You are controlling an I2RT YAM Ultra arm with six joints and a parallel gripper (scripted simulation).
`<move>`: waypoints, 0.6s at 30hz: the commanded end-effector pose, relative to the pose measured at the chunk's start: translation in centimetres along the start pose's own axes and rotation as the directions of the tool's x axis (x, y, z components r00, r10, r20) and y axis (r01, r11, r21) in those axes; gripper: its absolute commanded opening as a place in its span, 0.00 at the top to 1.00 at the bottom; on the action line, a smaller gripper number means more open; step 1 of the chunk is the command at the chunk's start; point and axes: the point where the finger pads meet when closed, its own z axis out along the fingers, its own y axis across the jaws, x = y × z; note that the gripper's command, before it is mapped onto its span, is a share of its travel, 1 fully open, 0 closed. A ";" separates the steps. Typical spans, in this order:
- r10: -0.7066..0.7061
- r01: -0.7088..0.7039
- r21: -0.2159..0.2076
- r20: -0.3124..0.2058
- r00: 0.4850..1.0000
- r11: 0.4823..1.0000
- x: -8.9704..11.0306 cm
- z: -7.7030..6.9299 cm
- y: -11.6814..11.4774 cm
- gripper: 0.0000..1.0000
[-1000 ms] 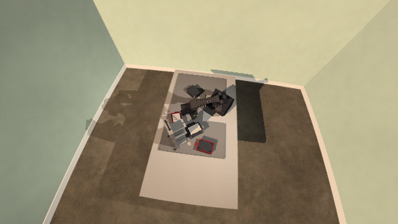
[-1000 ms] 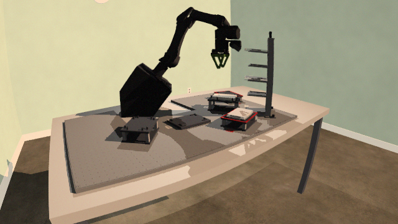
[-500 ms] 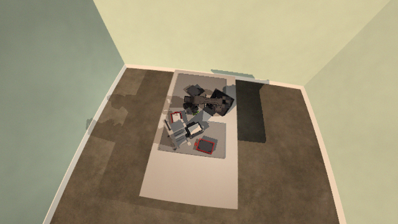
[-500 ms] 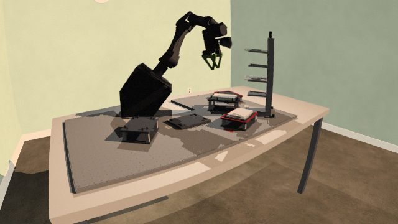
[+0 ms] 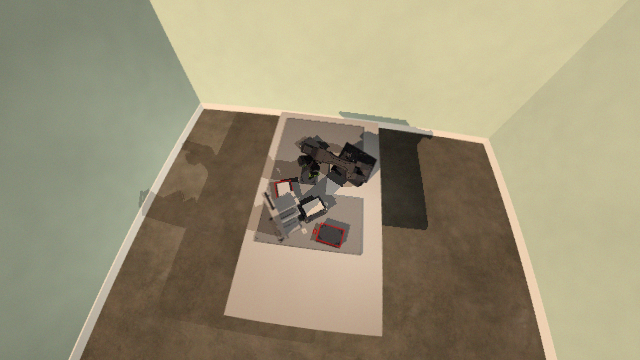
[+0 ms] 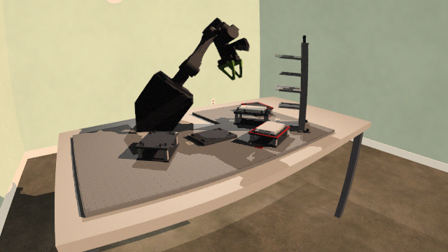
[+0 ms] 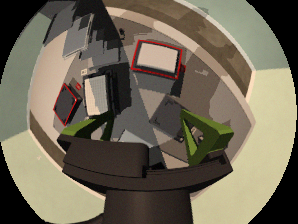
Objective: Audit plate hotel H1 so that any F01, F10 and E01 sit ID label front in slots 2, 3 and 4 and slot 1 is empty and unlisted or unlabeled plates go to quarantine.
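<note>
The plate hotel H1 [image 6: 304, 84] [image 5: 285, 217] is a dark post with four thin shelves at the far right of the deck. I cannot tell which shelves hold plates, and no label is readable. My gripper [image 6: 232, 71] [image 5: 313, 175] [image 7: 147, 113] is open and empty, high above the deck, left of the hotel. A white plate [image 6: 271, 127] [image 5: 283, 188] [image 7: 157, 58] lies in a red-rimmed nest. A second white plate [image 6: 253, 108] [image 5: 312, 208] [image 7: 96, 92] lies on a dark raised nest. Another red-rimmed nest [image 5: 331, 234] [image 7: 65, 104] holds no plate.
A flat dark nest [image 6: 211, 136] lies mid-deck below the gripper. A blocky raised nest [image 6: 157, 145] stands in front of the arm's large dark base [image 6: 162, 103]. The grey deck base plate [image 6: 140, 182] covers most of the table.
</note>
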 end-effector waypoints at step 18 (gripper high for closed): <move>-0.059 0.072 -0.024 0.337 0.940 0.997 -1.3 -0.4 0.2 0.00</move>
